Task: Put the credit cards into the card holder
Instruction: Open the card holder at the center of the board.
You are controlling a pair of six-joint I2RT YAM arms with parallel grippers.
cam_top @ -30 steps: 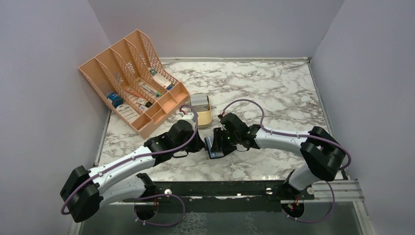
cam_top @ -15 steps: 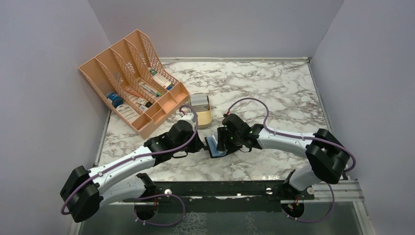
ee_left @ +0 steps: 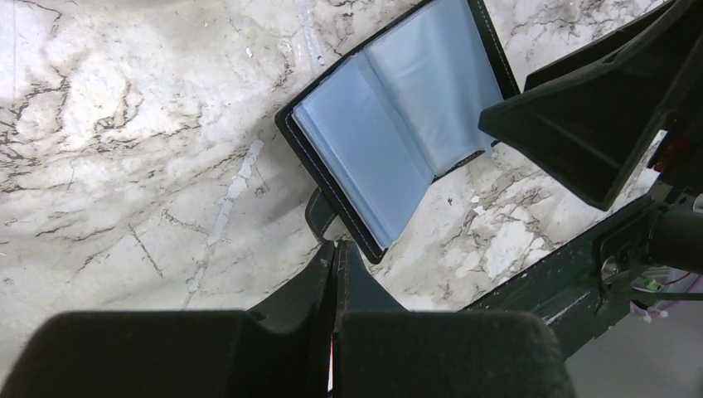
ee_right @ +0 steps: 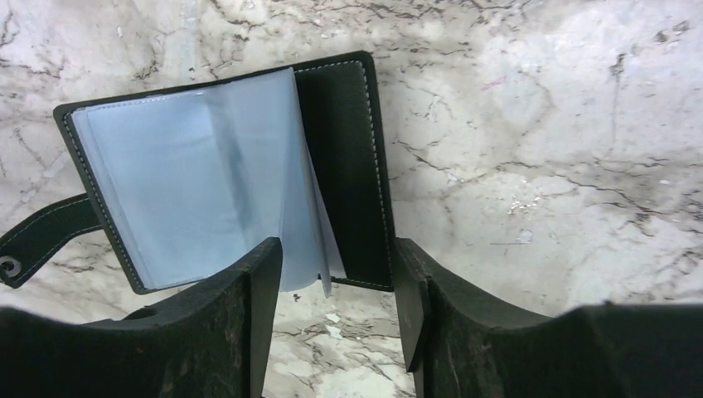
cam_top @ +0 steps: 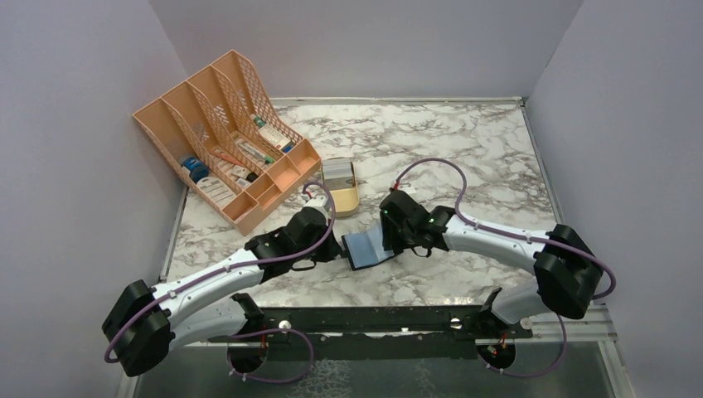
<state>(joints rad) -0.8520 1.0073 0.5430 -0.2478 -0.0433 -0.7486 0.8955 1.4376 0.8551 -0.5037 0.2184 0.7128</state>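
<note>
Between left tool (cam_top: 332,246) and right tool (cam_top: 396,236), on marble counter (cam_top: 464,149): card holder (cam_top: 370,247), black, folding, blue-grey lining uppermost. One second back, stood part-folded and tilted between the same two tools; now spread flat, both covers down, clear inner leaves fanned toward right tool. Right tool: fingers partly apart, astride near edge of bare black cover, gripping nothing. Left tool: fingers (ee_left: 319,282) pressed together, nothing visible between them, tips just beside closure strap (ee_left: 319,214); strap loose on counter. Credit cards: none seen in either wrist view, visible leaves of holder empty-looking. Possibly the grey stack inside tan tin (cam_top: 340,186) just beyond left tool, too small to confirm. Peach file organiser (cam_top: 232,149) farther beyond left tool, not part of the job. Judgement: opening step done, holder ready to receive; loading not yet begun. Next requirement, likely: fetch of one card by a free tool, other tool steadying covers against springing shut.
</note>
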